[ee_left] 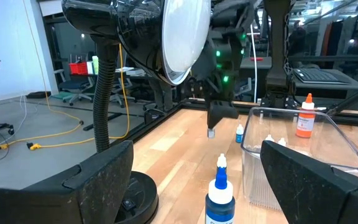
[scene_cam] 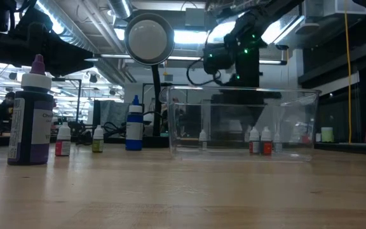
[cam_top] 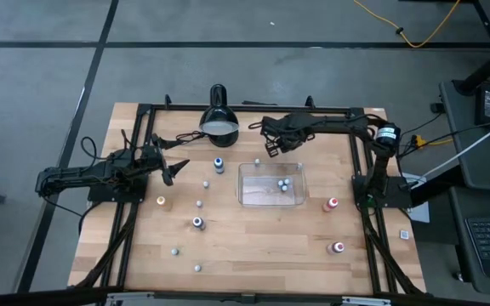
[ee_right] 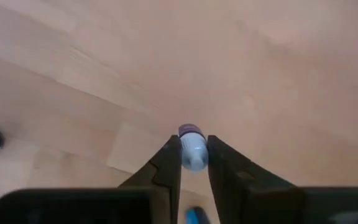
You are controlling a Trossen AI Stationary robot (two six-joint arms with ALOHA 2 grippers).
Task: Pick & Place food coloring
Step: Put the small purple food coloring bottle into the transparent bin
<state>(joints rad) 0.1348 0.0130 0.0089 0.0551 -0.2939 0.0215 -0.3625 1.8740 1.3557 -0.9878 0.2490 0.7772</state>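
Note:
My right gripper (cam_top: 272,150) hangs above the table just beyond the middle of the far edge of the clear tray (cam_top: 243,197), shut on a tiny white-capped bottle with a purple body (ee_right: 192,148). The left wrist view shows the same bottle (ee_left: 211,132) clear of the wood. Three small bottles (cam_top: 282,184) stand inside the tray. Other food coloring bottles stand loose on the table: a blue one (cam_top: 219,163), a dark-topped one (cam_top: 197,223), red-topped ones (cam_top: 333,204) (cam_top: 339,247) and several tiny pale ones. My left gripper (cam_top: 175,167) waits open at the table's left. My right gripper pinches the tiny bottle by its white cap (ee_right: 194,157), between the two fingertips (ee_right: 170,155), coming from above and pointing down. The purple body (ee_right: 190,130) sticks out past the fingers, and the bottle is lifted clear of the table.
A black dome desk lamp (cam_top: 219,121) stands at the far edge, close to the left of my right gripper. The blue bottle (ee_left: 219,193) stands right in front of my left gripper (ee_left: 194,165). A tall purple-capped bottle (scene_cam: 30,121) stands near the camera in the low view.

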